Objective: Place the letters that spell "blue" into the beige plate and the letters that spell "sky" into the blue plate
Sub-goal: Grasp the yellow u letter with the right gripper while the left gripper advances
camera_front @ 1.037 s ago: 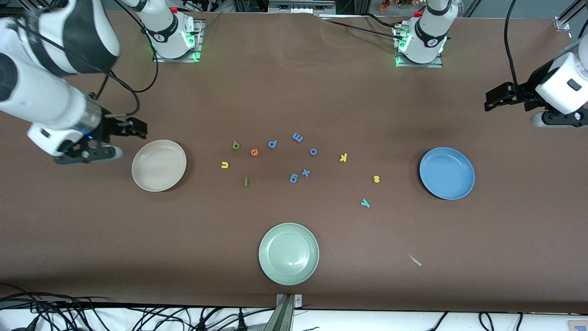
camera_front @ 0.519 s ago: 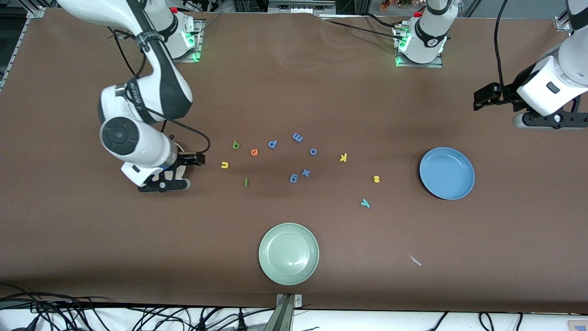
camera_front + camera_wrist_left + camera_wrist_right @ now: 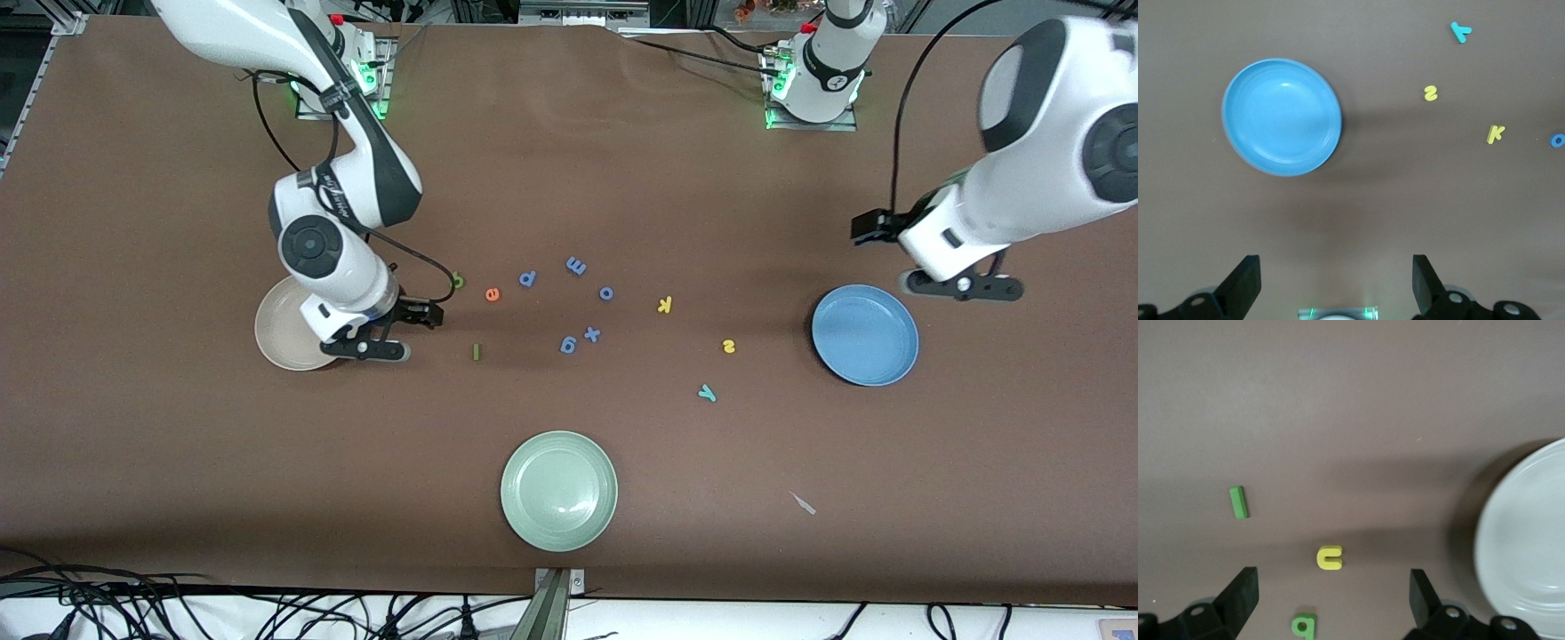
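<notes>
- Front view, holdings: the right gripper (image 3: 368,348) hung over the table at the 3 o'clock rim of the beige plate (image 3: 277,342), jaws apart and empty. The left gripper (image 3: 960,286) hung at the 1 o'clock rim of the blue plate (image 3: 864,334), also spread and empty. Both plates were empty.
- Front view, "blue" set: green b (image 3: 458,281) half hidden by the right wrist, orange e (image 3: 492,294), dark green l (image 3: 476,352); the yellow u was hidden under that arm.
- Front view, "sky" set: yellow k (image 3: 664,305), yellow s (image 3: 729,347), teal y (image 3: 707,392), all loose toward the blue plate.
- Front view, others: four blue-violet letters around the x (image 3: 591,334) at table centre; pale green plate (image 3: 558,491) at 6 o'clock of them; a paper scrap (image 3: 804,503).
- Left wrist view: blue plate (image 3: 1281,117), s (image 3: 1430,93), k (image 3: 1495,133) and y (image 3: 1460,31) well apart from the spread fingers (image 3: 1245,280).
- Right wrist view: u (image 3: 1329,557) lay between the open fingers (image 3: 1238,597), b (image 3: 1303,625) close beside it, l (image 3: 1239,502) apart, beige plate (image 3: 1525,567) near.
- Risks, judged: thin flat foam could slip the pinch; closing on the u might nudge the b; yellow u, s and k invite mis-sorting; the green plate is a wrong destination.
</notes>
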`<state>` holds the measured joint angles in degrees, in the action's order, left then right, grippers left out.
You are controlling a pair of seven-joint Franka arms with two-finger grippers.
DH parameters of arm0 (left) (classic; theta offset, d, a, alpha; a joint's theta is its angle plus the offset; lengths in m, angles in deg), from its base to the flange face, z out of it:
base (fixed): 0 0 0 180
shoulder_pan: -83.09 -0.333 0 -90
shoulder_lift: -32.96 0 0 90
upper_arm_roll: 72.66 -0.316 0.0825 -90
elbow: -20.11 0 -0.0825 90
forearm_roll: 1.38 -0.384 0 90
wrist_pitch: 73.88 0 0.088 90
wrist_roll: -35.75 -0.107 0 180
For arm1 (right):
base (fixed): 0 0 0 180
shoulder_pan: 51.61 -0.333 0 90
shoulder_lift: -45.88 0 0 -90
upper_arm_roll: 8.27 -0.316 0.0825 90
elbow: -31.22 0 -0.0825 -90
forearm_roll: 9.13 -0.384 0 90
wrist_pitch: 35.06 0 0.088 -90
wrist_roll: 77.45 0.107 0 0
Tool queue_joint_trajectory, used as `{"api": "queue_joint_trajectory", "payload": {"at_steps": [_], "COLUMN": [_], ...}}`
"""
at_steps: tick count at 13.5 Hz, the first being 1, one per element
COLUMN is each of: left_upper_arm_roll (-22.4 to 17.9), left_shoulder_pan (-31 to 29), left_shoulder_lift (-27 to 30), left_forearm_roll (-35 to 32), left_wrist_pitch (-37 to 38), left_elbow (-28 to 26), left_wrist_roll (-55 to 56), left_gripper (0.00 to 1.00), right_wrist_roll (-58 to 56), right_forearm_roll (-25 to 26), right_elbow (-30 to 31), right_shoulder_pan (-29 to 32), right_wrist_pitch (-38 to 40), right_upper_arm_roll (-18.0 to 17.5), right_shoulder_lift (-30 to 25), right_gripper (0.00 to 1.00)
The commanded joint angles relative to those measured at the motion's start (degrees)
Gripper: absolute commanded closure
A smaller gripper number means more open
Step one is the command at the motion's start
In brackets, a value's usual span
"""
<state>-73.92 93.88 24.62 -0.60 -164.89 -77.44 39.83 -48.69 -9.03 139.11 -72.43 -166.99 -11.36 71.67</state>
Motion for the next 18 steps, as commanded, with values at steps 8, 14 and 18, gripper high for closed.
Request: {"api": "queue_joint_trajectory", "payload": {"at_steps": [8,14,18], "left_upper_arm_roll": [5.7,5.7,5.7], "left_shoulder_pan": [5.3,13.7,18.4], "left_shoulder_lift": [-8.7,-18.6,-22.5], "left_forearm_roll": [13.1,14.5,14.3], "left_wrist_pitch": [-37.5,-52.2,-53.7], "left_elbow": [-20.4,-19.7,-17.3], "left_wrist_roll": [0.4,10.2,16.6], "left_gripper": [0.00,0.00,0.00], "right_wrist_roll": [7.0,7.0,6.9], "right_forearm_roll": [-0.7,-0.7,-0.7], "right_elbow": [8.6,8.6,8.5], "right_shoulder_pan": [-1.2,-1.3,-1.2], "right_wrist_pitch": [-17.5,-17.2,-17.1], "right_upper_arm_roll": [-1.0,-1.2,-1.2], "right_shoulder_lift": [4.8,6.0,6.0], "right_gripper": [0.00,0.11,0.48]}}
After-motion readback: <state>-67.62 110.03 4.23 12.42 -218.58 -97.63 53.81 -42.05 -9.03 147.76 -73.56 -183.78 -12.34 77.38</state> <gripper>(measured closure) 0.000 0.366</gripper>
